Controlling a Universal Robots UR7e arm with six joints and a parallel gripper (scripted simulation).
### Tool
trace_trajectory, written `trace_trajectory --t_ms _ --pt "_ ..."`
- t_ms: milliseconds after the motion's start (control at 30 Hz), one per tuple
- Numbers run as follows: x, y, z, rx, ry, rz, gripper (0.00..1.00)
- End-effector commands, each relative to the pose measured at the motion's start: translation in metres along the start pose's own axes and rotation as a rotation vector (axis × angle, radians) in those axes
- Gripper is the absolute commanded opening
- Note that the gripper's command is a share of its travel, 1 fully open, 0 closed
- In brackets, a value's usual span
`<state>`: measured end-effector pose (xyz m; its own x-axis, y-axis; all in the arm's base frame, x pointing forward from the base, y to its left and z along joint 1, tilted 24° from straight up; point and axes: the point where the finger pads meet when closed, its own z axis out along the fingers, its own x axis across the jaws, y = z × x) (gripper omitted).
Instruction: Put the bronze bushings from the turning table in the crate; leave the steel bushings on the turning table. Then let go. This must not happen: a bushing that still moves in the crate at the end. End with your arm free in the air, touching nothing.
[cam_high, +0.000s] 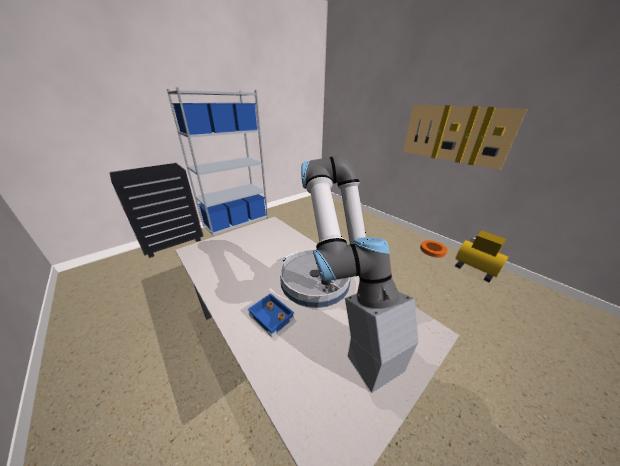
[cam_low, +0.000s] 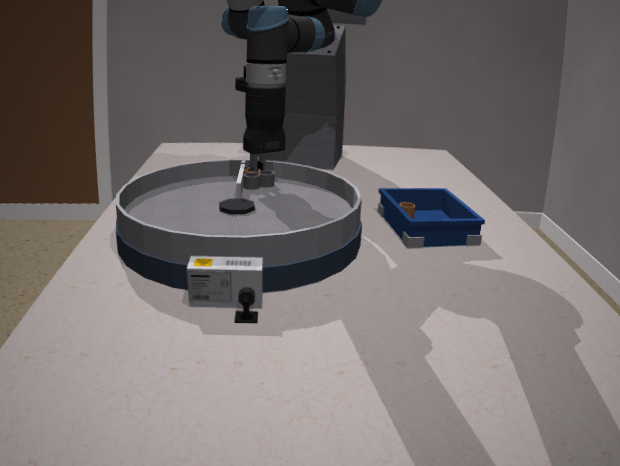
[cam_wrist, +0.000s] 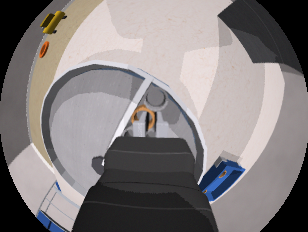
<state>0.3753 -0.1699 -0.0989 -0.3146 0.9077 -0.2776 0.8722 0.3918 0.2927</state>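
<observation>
The turning table (cam_high: 299, 281) (cam_low: 170, 205) (cam_wrist: 75, 125) is a round grey dish with a raised wall. My gripper (cam_low: 258, 166) (cam_wrist: 151, 124) is low inside it, near the wall on the robot's side, and is shut on a bronze bushing (cam_wrist: 136, 114), seemingly by its wall. One steel bushing (cam_wrist: 156, 98) stands close beside that bronze one; two steel bushings (cam_low: 251, 180) (cam_low: 267, 178) show in the exterior view. The fingers hide part of this group. The blue crate (cam_high: 260, 316) (cam_low: 441, 226) holds two bronze bushings (cam_high: 270, 305) (cam_high: 281, 316); it also shows in the wrist view (cam_wrist: 230, 183).
A pale bar (cam_low: 240, 182) (cam_wrist: 131, 111) crosses from the dish's wall towards the dark hub (cam_low: 236, 206), close beside the fingers. A white box (cam_low: 225, 283) and a small black stand (cam_low: 246, 316) are at the dish's outer side. The crate is beside the dish.
</observation>
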Motion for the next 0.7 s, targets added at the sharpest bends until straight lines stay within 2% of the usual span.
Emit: trace_trajectory --t_ms 0,533,667 --pt "0.0001 0.0002 -0.0002 0.0 -0.001 0.0 0.0" --pt "0.0013 0.0002 -0.0002 0.0 -0.003 0.0 0.0" --pt "0.0008 0.0005 -0.0063 -0.001 -0.004 0.0 0.0"
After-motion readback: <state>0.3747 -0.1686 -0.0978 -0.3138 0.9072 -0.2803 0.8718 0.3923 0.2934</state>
